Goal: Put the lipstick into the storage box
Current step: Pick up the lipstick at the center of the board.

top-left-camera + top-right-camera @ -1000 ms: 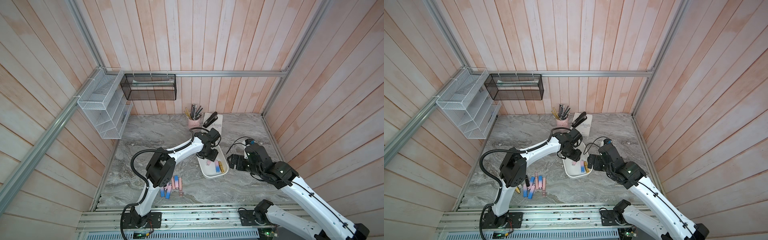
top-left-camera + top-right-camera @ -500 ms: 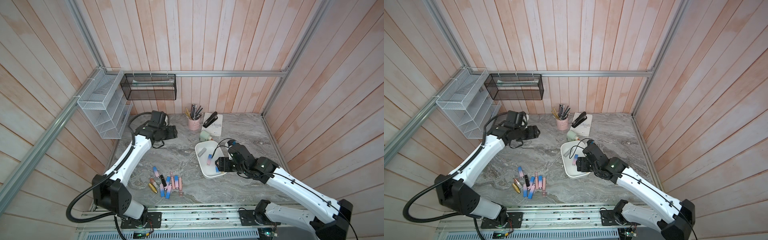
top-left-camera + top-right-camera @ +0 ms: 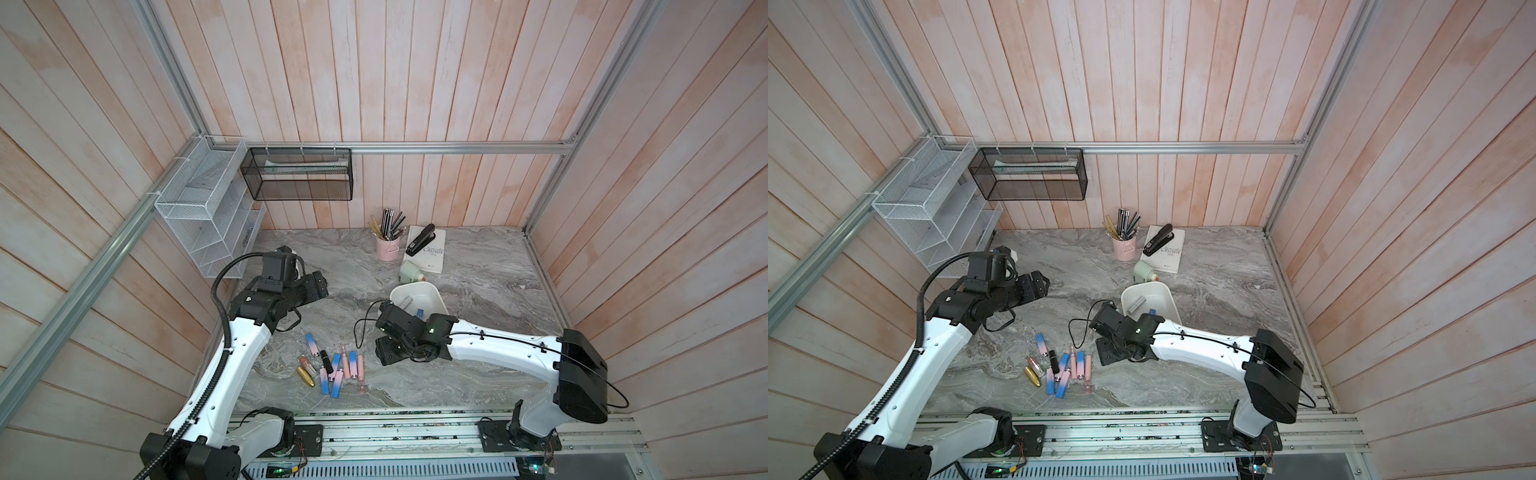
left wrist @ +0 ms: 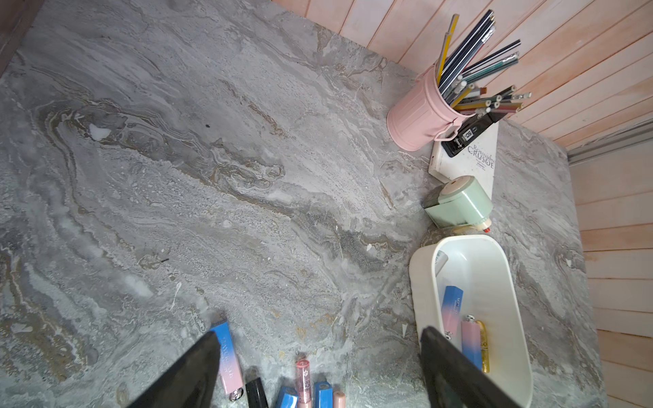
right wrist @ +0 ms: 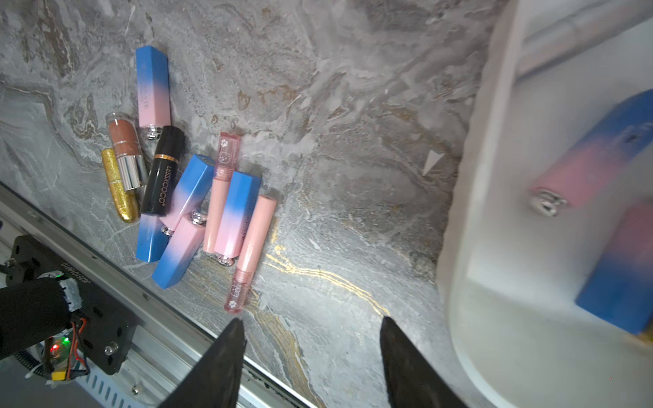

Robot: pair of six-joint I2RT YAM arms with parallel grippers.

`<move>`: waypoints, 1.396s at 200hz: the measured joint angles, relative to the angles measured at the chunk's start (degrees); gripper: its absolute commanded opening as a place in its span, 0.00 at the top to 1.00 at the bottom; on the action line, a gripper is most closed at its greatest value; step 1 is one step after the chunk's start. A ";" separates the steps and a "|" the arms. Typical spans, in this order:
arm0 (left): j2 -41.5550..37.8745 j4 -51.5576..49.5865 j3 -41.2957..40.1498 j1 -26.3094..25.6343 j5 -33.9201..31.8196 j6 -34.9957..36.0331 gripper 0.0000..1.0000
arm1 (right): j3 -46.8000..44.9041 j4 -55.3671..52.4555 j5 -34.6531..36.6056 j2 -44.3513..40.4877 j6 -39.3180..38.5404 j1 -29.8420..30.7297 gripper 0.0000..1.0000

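On the grey marbled surface [image 3: 478, 266], loose lipsticks [image 3: 332, 368] lie heaped near the front edge, apart from the white storage box [image 3: 415, 285], which holds a few more. The right fingers [image 5: 219, 364], spread and empty, hang between heap and box; the left fingers [image 4: 190, 378] are spread too. A black lipstick [image 5: 160, 176] reads LESSXCOCO; a book [image 4: 482, 155], Robinson Crusoe.

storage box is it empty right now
No, the left wrist view shows a blue-and-pink lipstick and a gold lipstick lying inside the storage box.
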 measured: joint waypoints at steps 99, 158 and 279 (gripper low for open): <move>-5.49 -1.27 -2.36 0.96 -1.77 -1.31 0.08 | 2.93 2.97 -5.53 11.63 0.17 3.61 0.48; -5.77 -2.97 -2.47 1.01 -2.49 -1.29 0.08 | 4.24 4.70 -7.56 14.95 0.22 5.11 0.51; -7.50 -4.46 -2.47 1.11 -3.50 -1.27 0.07 | 7.50 3.65 -6.40 19.93 0.13 4.68 0.66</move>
